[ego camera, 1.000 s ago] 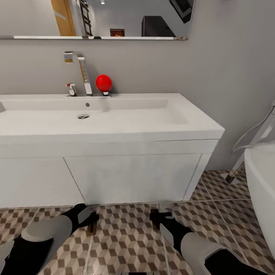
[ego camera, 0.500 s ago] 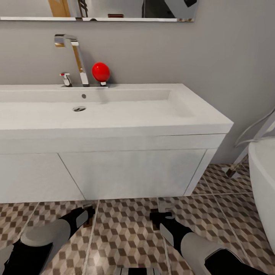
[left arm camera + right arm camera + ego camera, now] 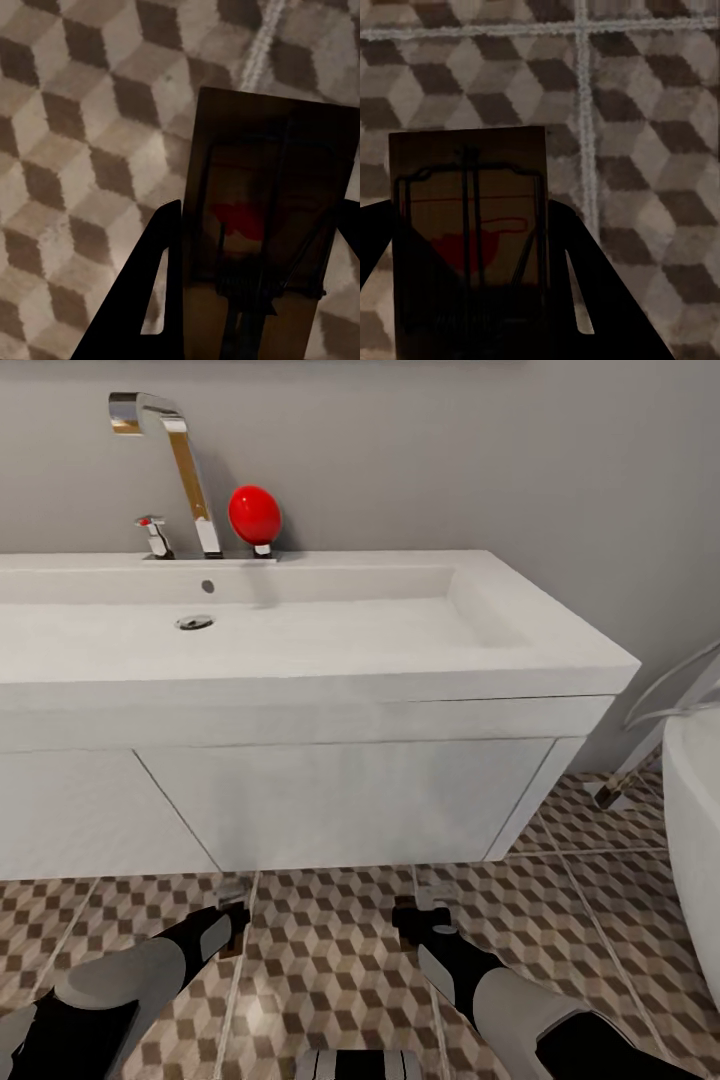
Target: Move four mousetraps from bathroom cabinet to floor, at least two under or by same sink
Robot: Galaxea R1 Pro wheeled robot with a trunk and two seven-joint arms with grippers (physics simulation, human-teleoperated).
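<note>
In the left wrist view, a small flat tan wooden mousetrap point(image 3: 266, 225) is seen, a rectangle fitted with a dark wire bar, a coiled spring at one end and a red mark near its middle. It is gripped edgewise between the dark fingers point(image 3: 161, 289) of the left gripper point(image 3: 255, 300), which are closed against its two long sides, and its far end stands out past the fingertips over the bathroom floor of square tiles printed with a brown, beige and grey cube pattern point(image 3: 82, 112).

In the right wrist view, a second flat tan wooden mousetrap point(image 3: 469, 232), with the same dark wire frame and a red patch, is pinched between the black fingers point(image 3: 585, 277) of the right gripper point(image 3: 472, 300), one at each long side. A pale grout line point(image 3: 583, 112) is seen on the tiles just beyond it.

From the head view, both grippers are held low over the patterned floor point(image 3: 330, 950), the left gripper point(image 3: 232, 925) and the right gripper point(image 3: 412, 915) near the foot of the white boxy vanity point(image 3: 340, 800) that carries the white rectangular basin point(image 3: 300, 630). A chrome tap point(image 3: 180, 470) and a glossy red ball-shaped object point(image 3: 254, 513) are seen at the back of the basin. Part of a white bathtub point(image 3: 695, 830) is seen at the right.
</note>
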